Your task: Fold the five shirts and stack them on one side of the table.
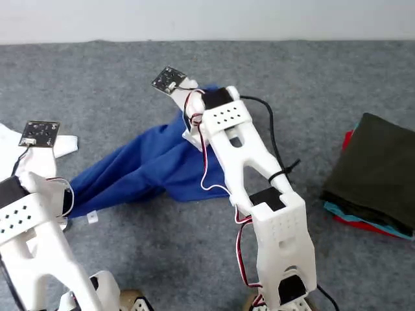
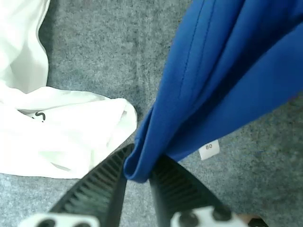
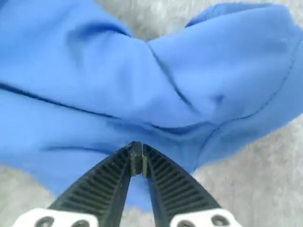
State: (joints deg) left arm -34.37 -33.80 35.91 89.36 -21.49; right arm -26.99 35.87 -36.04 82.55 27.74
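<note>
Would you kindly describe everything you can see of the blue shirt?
The blue shirt is soft, plain cloth, bunched into a long creased band lying slantwise on the grey table. One end, with a small white tag, is pinched in the left claw; the far end is gathered at the right claw, which is shut but empty, above the cloth. A white shirt lies beside the tagged end; whether they touch is unclear.
</note>
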